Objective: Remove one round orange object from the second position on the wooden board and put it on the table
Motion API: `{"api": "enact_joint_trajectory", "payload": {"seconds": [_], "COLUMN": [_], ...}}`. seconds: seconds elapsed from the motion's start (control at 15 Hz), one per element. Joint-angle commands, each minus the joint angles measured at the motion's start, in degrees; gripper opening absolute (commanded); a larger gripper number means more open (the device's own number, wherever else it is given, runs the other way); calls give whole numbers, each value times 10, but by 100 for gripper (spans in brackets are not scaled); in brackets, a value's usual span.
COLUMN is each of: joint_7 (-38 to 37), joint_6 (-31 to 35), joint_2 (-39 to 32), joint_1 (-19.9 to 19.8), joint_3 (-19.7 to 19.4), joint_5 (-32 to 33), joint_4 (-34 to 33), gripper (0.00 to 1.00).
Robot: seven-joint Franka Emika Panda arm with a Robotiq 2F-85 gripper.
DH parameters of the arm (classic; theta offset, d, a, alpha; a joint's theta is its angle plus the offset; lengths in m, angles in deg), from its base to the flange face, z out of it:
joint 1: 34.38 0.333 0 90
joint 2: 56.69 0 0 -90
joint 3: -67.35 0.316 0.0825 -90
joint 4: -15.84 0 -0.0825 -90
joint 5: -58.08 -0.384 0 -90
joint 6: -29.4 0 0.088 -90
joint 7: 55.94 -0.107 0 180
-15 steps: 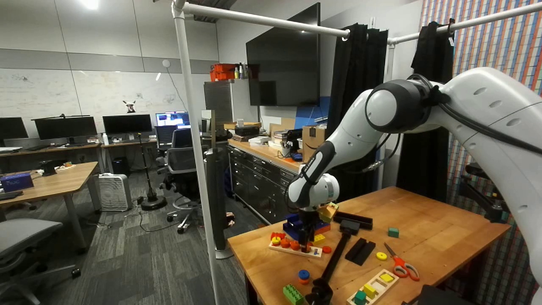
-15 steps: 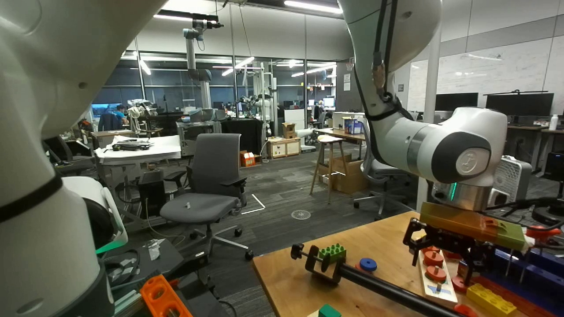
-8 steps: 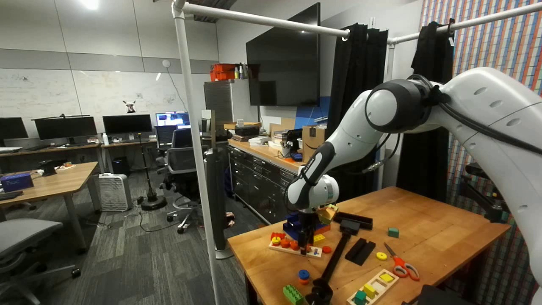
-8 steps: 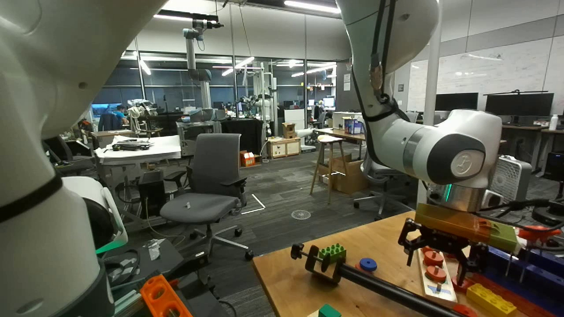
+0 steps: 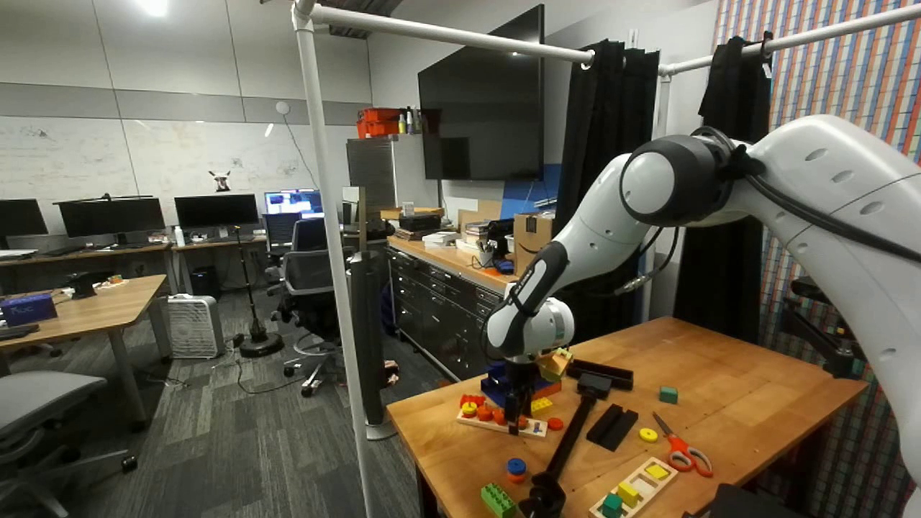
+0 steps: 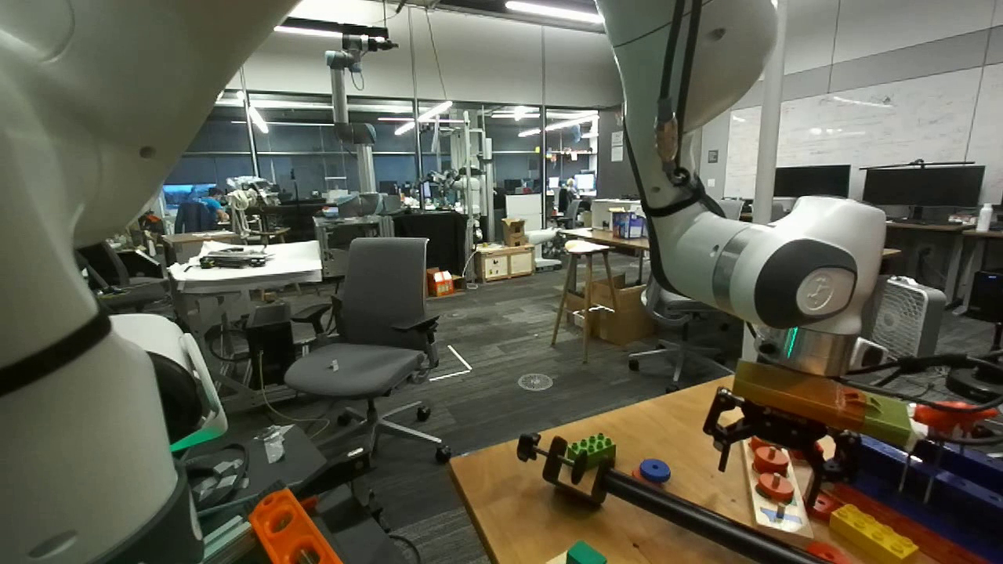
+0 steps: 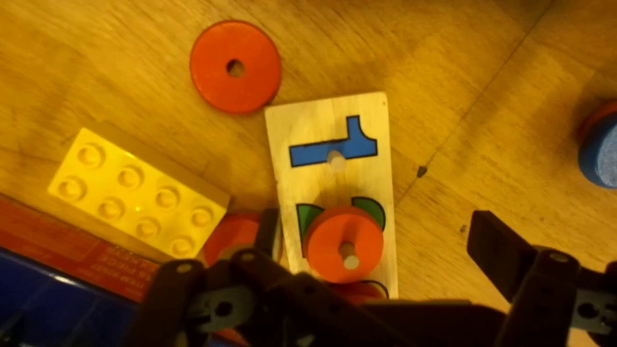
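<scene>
Tool spread wide over the wooden board

The tool is gripping nothing; its fingers are standing well apart, one on each side of the board. Between them the orange disc is sitting on the second peg, partly covering a green number; the first peg is rising from a blue 1. An orange ring is lying on the counter near the board's corner, a yellow brick between the board and the blue bin, whose contents I cannot tell. In an exterior view, a wooden tray is holding a green block and yellow blocks.
</scene>
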Motion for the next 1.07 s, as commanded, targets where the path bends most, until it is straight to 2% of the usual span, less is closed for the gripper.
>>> {"api": "enact_joint_trajectory", "payload": {"seconds": [0.0, 0.07, 0.13, 0.2, 0.27, 0.33, 0.67, 0.73, 1.0], "joint_7": [2, 3, 3, 3, 3, 3, 2, 1, -9], "joint_6": [6, 6, 6, 6, 6, 7, 7, 7, 14], "joint_2": [-5, -6, -6, -6, -6, -6, -4, -4, 2], "joint_1": [-3, -3, -3, -2, -2, -2, -1, -1, 8], "joint_3": [6, 6, 5, 5, 5, 5, 4, 4, -2], "joint_5": [-4, -4, -3, -2, -2, -2, -1, -1, 5], "joint_4": [-5, -5, -5, -5, -5, -5, -7, -7, -2], "gripper": [100, 100, 75, 75, 68, 58, 21, 19, 19]}}
